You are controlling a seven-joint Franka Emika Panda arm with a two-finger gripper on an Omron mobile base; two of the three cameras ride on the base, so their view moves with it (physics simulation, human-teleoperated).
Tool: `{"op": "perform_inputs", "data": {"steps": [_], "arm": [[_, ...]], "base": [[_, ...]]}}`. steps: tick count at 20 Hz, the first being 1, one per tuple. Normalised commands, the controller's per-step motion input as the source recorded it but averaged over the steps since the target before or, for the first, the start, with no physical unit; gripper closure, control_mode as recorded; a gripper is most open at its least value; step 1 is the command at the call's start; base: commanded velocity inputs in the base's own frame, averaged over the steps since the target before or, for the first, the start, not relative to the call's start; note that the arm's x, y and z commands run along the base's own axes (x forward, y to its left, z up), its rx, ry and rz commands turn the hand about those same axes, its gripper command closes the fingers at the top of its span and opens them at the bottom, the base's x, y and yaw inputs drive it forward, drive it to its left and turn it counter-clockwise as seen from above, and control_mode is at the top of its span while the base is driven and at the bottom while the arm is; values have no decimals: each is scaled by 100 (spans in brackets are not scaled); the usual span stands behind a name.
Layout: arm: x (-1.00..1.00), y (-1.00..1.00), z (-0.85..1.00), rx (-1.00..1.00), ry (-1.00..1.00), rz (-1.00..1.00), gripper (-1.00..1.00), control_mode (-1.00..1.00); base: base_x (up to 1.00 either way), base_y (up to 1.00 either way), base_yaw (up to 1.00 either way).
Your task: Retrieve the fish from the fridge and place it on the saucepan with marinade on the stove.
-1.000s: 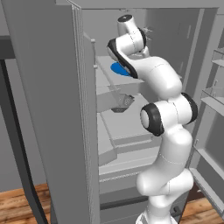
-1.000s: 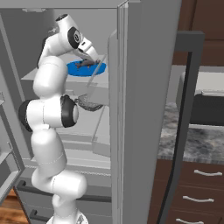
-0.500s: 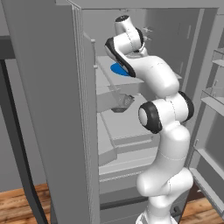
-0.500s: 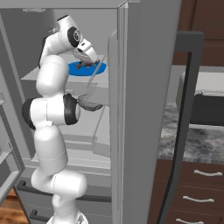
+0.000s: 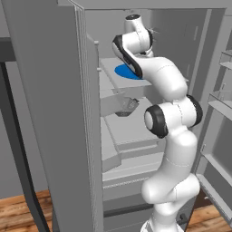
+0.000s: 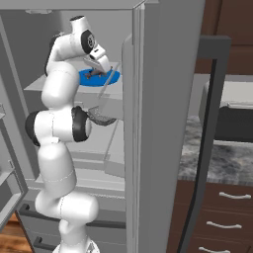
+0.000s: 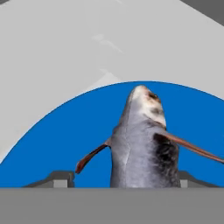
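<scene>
The fridge [image 5: 45,90] stands open, and my arm reaches onto its upper shelf. The fish [image 7: 140,144], grey with thin brown fins, lies on a round blue plate [image 7: 52,144] there. My gripper [image 7: 127,179] straddles the fish from above. The right fingertip [image 7: 192,178] sits against its side, while the left one [image 7: 61,178] stands a little off it. From the right base view the gripper [image 6: 98,73] hangs over the plate [image 6: 111,78] with the fish [image 6: 92,75] under it. The saucepan and the stove are out of view.
A grey faceted bowl [image 5: 127,108] sits on the shelf below the plate. The fridge's left door [image 5: 54,136] and right door [image 6: 153,123] flank the arm closely. A granite counter [image 6: 207,158] with wooden drawers lies right of the fridge.
The arm has stayed over the blue plate, shifting only slightly. Whether the fingers have moved cannot be told from the small earlier views.
</scene>
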Motion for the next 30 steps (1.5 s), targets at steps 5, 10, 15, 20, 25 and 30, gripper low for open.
{"op": "perform_inputs", "data": {"steps": [5, 10, 15, 20, 25, 30], "arm": [[3, 0, -16, 4, -13, 0, 100, -100], [12, 1, 0, 0, -8, 8, 100, -100], [0, 1, 9, -1, 0, 10, 100, -100], [-28, 1, 14, -7, 0, 16, 100, -100], [-87, 1, -9, -7, 0, 23, 100, -100], [-100, 0, -2, -3, -1, 19, 100, -100]], "base": [[0, 0, 0], [0, 0, 0], [0, 0, 0], [0, 0, 0], [0, 0, 0], [0, 0, 0]]}}
